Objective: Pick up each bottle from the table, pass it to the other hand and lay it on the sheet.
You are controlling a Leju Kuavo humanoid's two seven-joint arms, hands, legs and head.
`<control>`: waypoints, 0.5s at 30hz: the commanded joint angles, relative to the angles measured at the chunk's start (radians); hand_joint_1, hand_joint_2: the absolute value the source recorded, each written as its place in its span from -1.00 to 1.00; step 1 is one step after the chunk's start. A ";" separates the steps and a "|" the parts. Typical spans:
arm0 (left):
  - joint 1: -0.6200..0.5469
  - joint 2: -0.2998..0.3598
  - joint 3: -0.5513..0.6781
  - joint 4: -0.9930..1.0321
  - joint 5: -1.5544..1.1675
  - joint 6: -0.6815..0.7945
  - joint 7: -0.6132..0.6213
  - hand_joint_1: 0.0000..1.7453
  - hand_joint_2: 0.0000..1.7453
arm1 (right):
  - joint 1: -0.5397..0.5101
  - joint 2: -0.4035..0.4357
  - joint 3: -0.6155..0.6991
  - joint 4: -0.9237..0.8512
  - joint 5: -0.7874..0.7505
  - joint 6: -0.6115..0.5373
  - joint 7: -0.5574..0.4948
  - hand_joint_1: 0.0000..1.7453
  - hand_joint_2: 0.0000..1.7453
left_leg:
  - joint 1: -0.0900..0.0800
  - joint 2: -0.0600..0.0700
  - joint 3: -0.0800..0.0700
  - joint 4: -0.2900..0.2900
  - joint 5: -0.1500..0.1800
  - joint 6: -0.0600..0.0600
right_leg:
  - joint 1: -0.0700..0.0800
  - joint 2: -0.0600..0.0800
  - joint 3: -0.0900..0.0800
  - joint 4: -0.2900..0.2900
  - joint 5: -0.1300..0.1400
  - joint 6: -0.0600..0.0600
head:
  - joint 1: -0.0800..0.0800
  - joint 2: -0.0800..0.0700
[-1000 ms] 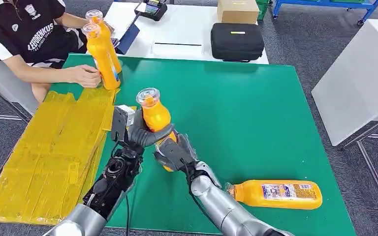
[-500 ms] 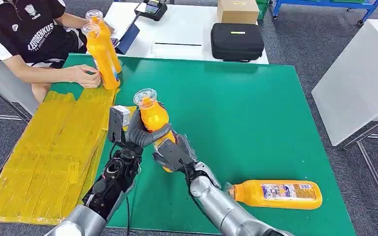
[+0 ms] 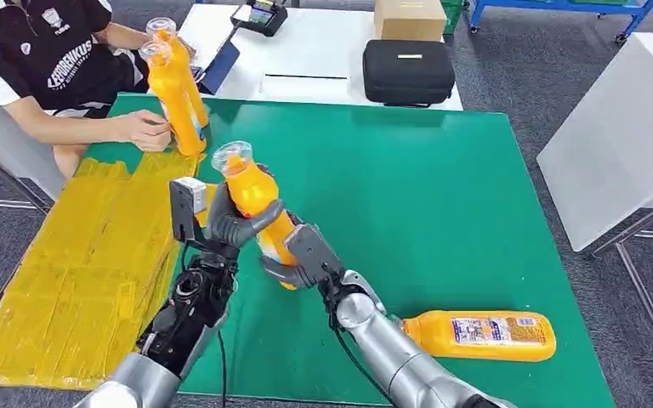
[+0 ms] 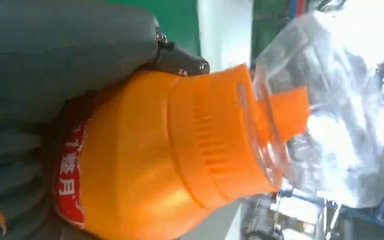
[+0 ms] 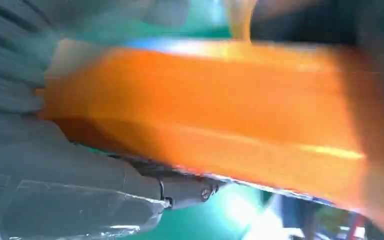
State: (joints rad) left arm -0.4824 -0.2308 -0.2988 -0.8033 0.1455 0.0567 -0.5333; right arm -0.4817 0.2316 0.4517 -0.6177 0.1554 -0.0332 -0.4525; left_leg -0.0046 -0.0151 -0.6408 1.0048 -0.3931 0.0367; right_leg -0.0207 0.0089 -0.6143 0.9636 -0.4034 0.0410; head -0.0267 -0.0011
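An orange bottle [image 3: 253, 197] with a clear cap is held tilted above the green table [image 3: 408, 187], cap toward the far left. My left hand [image 3: 234, 223] wraps its upper body; up close the bottle [image 4: 155, 165] lies against my left hand [image 4: 55, 50]. My right hand [image 3: 296, 257] grips its lower end, where the bottle [image 5: 205, 115] presses against my right hand [image 5: 55, 165]. A second orange bottle [image 3: 476, 333] lies on its side near the table's front right. The yellow sheet [image 3: 85, 263] lies along the table's left side.
A seated person at the far left rests a hand [image 3: 144, 132] by two upright orange bottles [image 3: 177, 98] at the sheet's far end. Behind the green table, a white table carries a black case [image 3: 408, 70] and a cardboard box [image 3: 410, 17]. Another white table [image 3: 621, 127] stands at the right.
Both hands have carried the bottle to the left toward the sheet, and it now leans further left. The lying bottle and the person's hand have stayed in place.
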 commanded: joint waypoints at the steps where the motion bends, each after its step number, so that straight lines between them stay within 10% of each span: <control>1: -0.009 0.078 0.092 -0.052 -0.037 0.033 0.010 1.00 1.00 | 0.049 -0.076 0.002 -0.282 -0.032 -0.007 0.044 -1.00 1.00 | 0.001 0.002 0.006 0.000 -0.003 -0.003 | 0.001 0.000 0.005 0.000 -0.003 -0.003 | 0.000 0.000; 2: -0.007 0.080 0.099 -0.058 -0.036 0.030 0.010 1.00 1.00 | 0.053 -0.078 -0.001 -0.293 -0.037 -0.016 0.039 -1.00 -1.00 | 0.000 0.003 0.005 0.000 -0.003 -0.002 | 0.001 0.002 0.004 0.000 -0.002 -0.002 | -0.002 0.000; 15: 0.043 0.138 0.236 -0.226 -0.197 0.205 -0.015 1.00 1.00 | 0.141 -0.137 -0.026 -0.521 -0.044 -0.051 0.084 -1.00 -1.00 | 0.001 0.000 0.002 0.000 -0.001 -0.001 | 0.001 0.000 0.001 0.000 -0.001 -0.002 | -0.001 0.000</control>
State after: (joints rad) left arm -0.4270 -0.1213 -0.1088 -0.9960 -0.0404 0.2632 -0.5550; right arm -0.3494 0.1270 0.4368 -1.0627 0.1141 -0.0862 -0.3777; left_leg -0.0042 -0.0155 -0.6412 1.0047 -0.3932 0.0365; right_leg -0.0206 0.0089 -0.6152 0.9636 -0.4037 0.0407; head -0.0279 -0.0011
